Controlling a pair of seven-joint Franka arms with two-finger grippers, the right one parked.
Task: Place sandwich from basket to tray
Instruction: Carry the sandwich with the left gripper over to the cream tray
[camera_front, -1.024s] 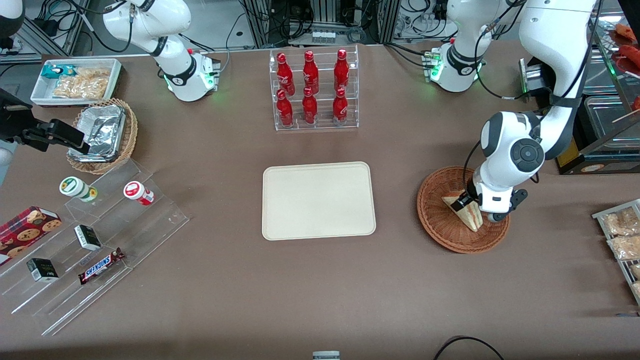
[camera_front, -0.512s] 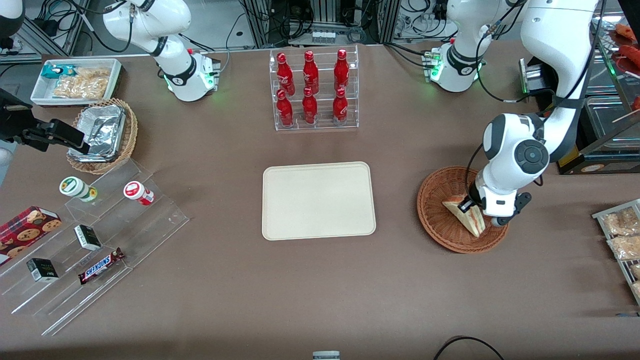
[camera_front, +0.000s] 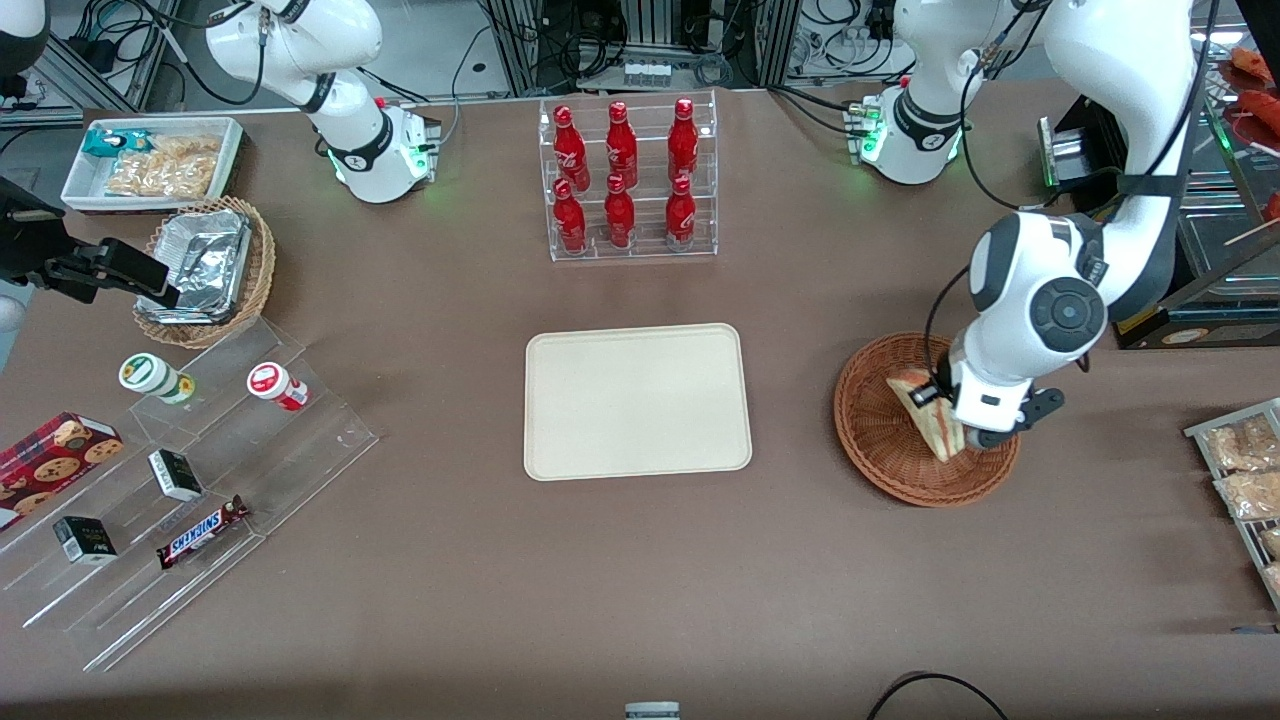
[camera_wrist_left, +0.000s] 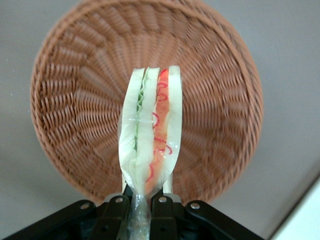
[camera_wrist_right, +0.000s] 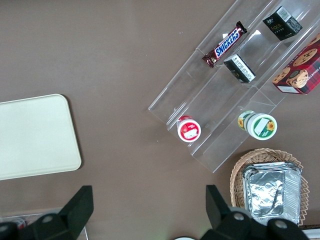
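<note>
1. The gripper (camera_front: 950, 412) hangs over the basket (camera_front: 868, 420), toward the working arm's end of the table. Its jaws are clamped on the sandwich (camera_front: 925, 412).
2. Wrist view: both fingers (camera_wrist_left: 116, 212) pinch the wrapped end of the sandwich (camera_wrist_left: 150, 135). The wedge stands on edge, with green and red filling stripes facing the camera.
3. The sandwich appears lifted clear of the basket (camera_wrist_left: 220, 115) floor; contact cannot be confirmed.
4. The tray (camera_front: 637, 400) lies flat at table centre, at roughly 9 o'clock from the basket and well apart from it.
5. A clear rack of red bottles (camera_front: 628, 180) stands at 12 o'clock from the tray.
</note>
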